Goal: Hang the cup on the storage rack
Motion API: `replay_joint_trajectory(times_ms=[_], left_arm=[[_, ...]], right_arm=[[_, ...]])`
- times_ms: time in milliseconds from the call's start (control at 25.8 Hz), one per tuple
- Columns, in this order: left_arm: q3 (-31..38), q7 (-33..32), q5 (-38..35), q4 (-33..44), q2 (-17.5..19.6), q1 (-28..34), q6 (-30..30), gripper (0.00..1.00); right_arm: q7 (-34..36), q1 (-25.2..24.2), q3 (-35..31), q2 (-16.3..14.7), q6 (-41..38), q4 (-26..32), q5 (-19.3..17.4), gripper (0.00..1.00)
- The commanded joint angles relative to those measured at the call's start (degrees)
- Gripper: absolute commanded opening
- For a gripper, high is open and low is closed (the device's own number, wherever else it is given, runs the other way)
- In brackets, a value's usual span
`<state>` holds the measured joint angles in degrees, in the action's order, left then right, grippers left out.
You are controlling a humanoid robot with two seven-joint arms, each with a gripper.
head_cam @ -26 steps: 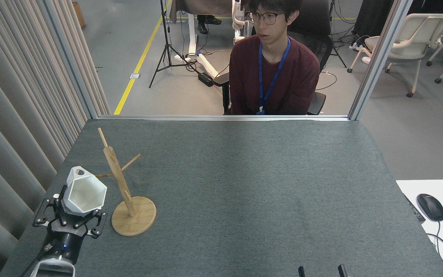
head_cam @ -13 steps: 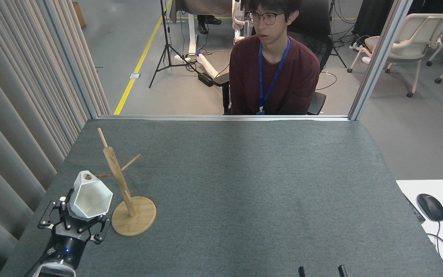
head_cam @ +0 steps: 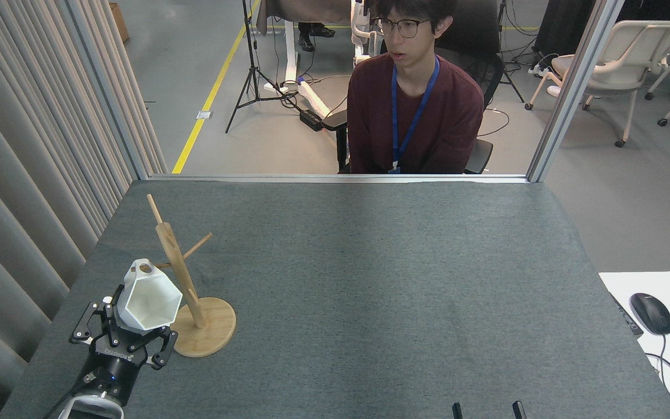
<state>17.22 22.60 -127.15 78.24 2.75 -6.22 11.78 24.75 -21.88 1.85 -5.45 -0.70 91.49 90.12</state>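
The white faceted cup (head_cam: 150, 298) is tilted, its hexagonal mouth facing me and its tab handle (head_cam: 143, 269) with the round hole on top. My left gripper (head_cam: 132, 326) is shut on the cup's tapered base from below. The wooden storage rack (head_cam: 179, 273) stands just right of the cup on its round base (head_cam: 210, 331). The handle hole sits right at the tip of the rack's short left-pointing peg (head_cam: 163, 265); I cannot tell whether the peg has entered it. Only two dark fingertips of my right gripper (head_cam: 487, 410) show at the bottom edge, standing apart with nothing between them.
A person (head_cam: 413, 110) sits behind the table's far edge (head_cam: 335, 178). Grey curtains (head_cam: 27, 174) hang close along the left side. A white desk with a black mouse (head_cam: 651, 312) lies at the right.
My left gripper has carried the cup rightward toward the rack, and the handle hole now sits at the tip of the left peg. The right gripper has not moved.
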Motion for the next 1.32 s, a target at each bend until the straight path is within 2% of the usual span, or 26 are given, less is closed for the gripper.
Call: replay_joint_trajectory(times_ms=[0, 39, 116, 155, 194, 232, 658, 775, 968, 1046, 1162, 1278], left_arm=[[-0.87, -0.01, -0.47, -0.19, -0.03, -0.20, -0.18, 0.28], [-0.87, 0.08, -0.73, -0.19, -0.12, -0.20, -0.18, 0.29], [-1.22, 0.52, -0.91, -0.28, -0.29, -0.28, -0.27, 0.36], [-1.31, 1.05, -0.91, -0.36, -0.47, -0.28, -0.27, 0.47], [-1.31, 1.31, -0.82, -0.54, -0.65, -0.28, -0.27, 0.71], [-1.31, 1.49, -0.64, -0.89, -0.73, -0.37, -0.27, 1.00], [-0.79, 2.28, 1.47, -0.98, -0.82, 0.42, -0.36, 1.00], [0.71, 2.98, 4.36, 0.07, -0.82, 4.11, -0.88, 1.00], [3.26, 3.07, 17.72, 2.89, -0.12, 13.25, 0.35, 1.00], [3.70, 3.33, 23.88, 5.09, -0.03, 16.77, 2.54, 1.00], [5.72, 3.24, 34.33, 11.59, -0.21, 22.13, 9.66, 1.00], [5.72, 2.98, 40.40, 15.19, -0.91, 25.64, 15.99, 1.00]], right_arm=[[0.57, 0.00, -0.09, 0.00, 0.00, -0.09, -0.03, 0.99], [0.65, 0.00, -0.09, 0.00, 0.00, -0.26, -0.03, 0.99], [0.83, 0.00, -0.09, 0.00, 0.00, -0.70, -0.03, 0.99], [0.92, 0.00, -0.09, 0.00, 0.00, -0.79, -0.03, 0.99], [0.92, 0.00, -0.09, 0.00, 0.00, -0.79, -0.03, 0.99], [0.92, 0.00, -0.09, 0.00, 0.00, -0.97, -0.03, 0.99], [0.92, 0.09, 0.00, -0.09, 0.00, -1.05, -0.03, 0.99], [0.92, 0.00, 0.09, -0.09, 0.00, -1.05, -0.03, 0.99], [0.92, 0.17, 0.09, -0.35, 0.00, -1.05, -0.03, 0.99], [0.92, 0.26, 0.00, -0.44, 0.00, -1.05, -0.03, 0.99], [0.92, 0.00, -0.35, -0.70, 0.00, -0.79, -0.03, 0.99], [1.00, -0.44, -2.64, -0.79, -0.53, 0.09, -0.03, 0.99]])
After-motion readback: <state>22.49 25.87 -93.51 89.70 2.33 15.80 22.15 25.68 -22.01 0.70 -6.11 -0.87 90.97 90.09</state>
